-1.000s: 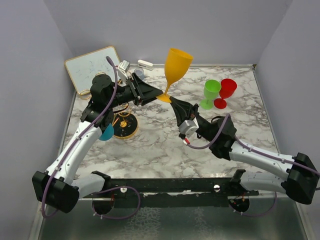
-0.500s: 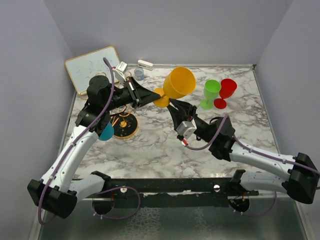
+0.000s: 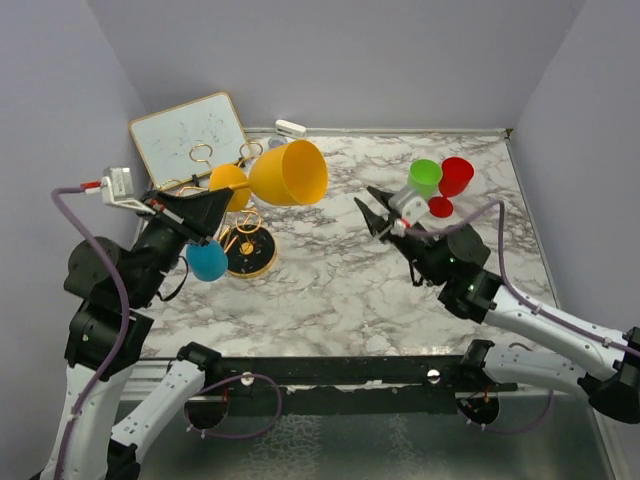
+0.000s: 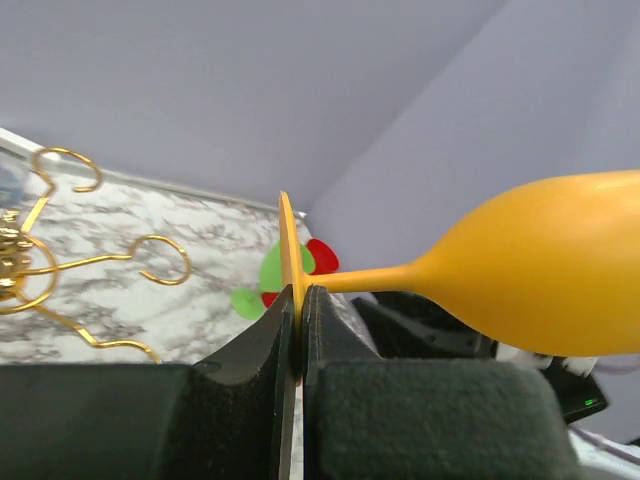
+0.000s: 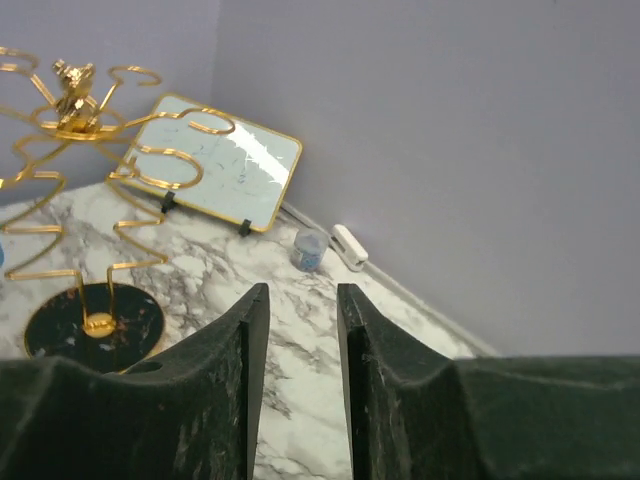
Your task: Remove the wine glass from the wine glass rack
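Note:
My left gripper (image 3: 222, 197) is shut on the flat foot of an orange wine glass (image 3: 288, 172) and holds it in the air, tipped on its side, above and to the right of the wine glass rack (image 3: 248, 250). In the left wrist view the foot (image 4: 287, 240) is pinched edge-on between the jaws of this gripper (image 4: 298, 295), and the bowl (image 4: 540, 265) points right. The rack's gold loops (image 4: 60, 260) lie to the left, free of the orange glass. A blue glass (image 3: 208, 262) hangs on the rack. My right gripper (image 3: 372, 213) is open and empty over the table's middle; it also shows in the right wrist view (image 5: 300, 295).
A green glass (image 3: 424, 178) and a red glass (image 3: 455, 175) stand at the back right. A white board (image 3: 190, 135) leans at the back left. A small white object (image 3: 291, 128) and a small blue cup (image 5: 309, 249) lie by the back wall.
My left arm has swung back to the left and up with the orange glass, tipping it onto its side. My right gripper has drawn away from the glass's foot to the right.

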`<move>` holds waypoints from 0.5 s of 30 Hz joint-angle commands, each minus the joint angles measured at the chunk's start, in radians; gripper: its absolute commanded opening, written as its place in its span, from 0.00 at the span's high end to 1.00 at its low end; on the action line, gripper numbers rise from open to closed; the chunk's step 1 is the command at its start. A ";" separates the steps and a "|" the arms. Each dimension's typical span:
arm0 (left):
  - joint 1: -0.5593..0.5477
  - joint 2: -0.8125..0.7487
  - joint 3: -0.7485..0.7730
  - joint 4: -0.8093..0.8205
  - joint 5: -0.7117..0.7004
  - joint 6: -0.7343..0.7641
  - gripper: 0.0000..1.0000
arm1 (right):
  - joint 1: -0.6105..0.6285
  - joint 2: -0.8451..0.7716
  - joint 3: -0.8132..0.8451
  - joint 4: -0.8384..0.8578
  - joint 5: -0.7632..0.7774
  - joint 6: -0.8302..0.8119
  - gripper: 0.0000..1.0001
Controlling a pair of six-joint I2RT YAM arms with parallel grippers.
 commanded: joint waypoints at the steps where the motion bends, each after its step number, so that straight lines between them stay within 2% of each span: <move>1: 0.002 -0.066 -0.009 -0.116 -0.194 0.132 1.00 | 0.000 0.129 0.364 -0.519 0.288 0.439 0.74; 5: 0.002 -0.093 -0.017 -0.176 -0.208 0.164 1.00 | -0.022 0.304 0.724 -0.880 0.181 0.554 0.95; 8: 0.002 -0.096 -0.019 -0.205 -0.201 0.184 1.00 | -0.066 0.402 0.929 -1.019 0.044 0.611 0.99; 12: 0.002 -0.082 -0.011 -0.238 -0.187 0.216 1.00 | -0.175 0.464 1.107 -1.099 -0.286 0.683 0.99; 13: 0.002 -0.080 -0.007 -0.249 -0.182 0.223 1.00 | -0.187 0.467 1.135 -1.098 -0.341 0.696 0.97; 14: 0.002 -0.075 -0.004 -0.252 -0.179 0.228 1.00 | -0.191 0.464 1.147 -1.093 -0.392 0.699 0.88; 15: 0.002 -0.073 -0.003 -0.252 -0.175 0.231 1.00 | -0.191 0.459 1.152 -1.084 -0.443 0.703 0.74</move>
